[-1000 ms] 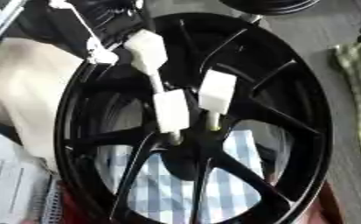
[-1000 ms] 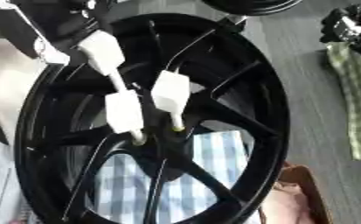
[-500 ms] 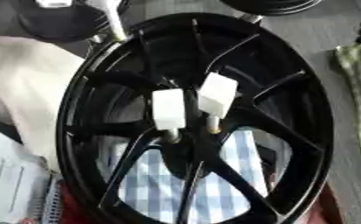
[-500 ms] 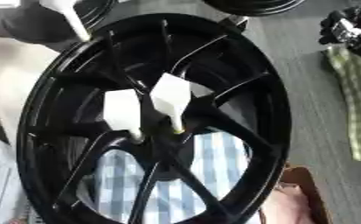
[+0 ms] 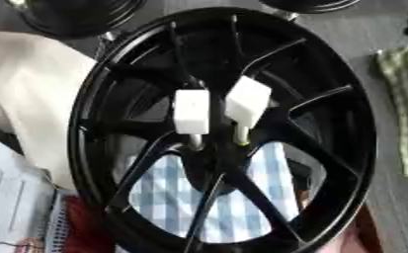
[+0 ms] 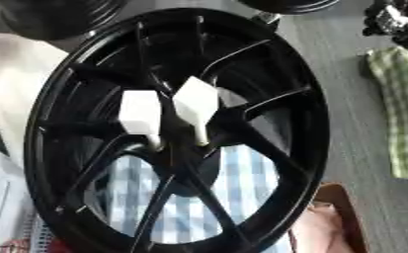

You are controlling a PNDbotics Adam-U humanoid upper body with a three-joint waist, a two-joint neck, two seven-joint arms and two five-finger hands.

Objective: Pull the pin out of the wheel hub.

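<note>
A large black spoked wheel (image 5: 361, 148) fills both eye views, leaning over the table. Two white pins stand side by side in its hub (image 5: 212, 157). Each has a blocky white head on a thin stem. The left pin (image 5: 191, 111) stands nearly upright. The right pin (image 5: 248, 103) tilts to the right. No hand touches them. My right hand (image 6: 392, 21) shows as a dark shape at the top right corner of the right eye view, away from the wheel. My left hand is out of sight.
A green checked cloth (image 5: 404, 108) lies to the right of the wheel. A blue and white checked cloth (image 5: 177, 197) shows through the spokes. Cream fabric (image 5: 30, 99) and papers (image 5: 6, 197) lie on the left, dark round parts (image 5: 68, 15) at the top, a brown box (image 6: 338, 217) lower right.
My left hand, holding a third white pin at the wheel's upper left, has carried it up and out of view. The other two pins have stayed in the hub.
</note>
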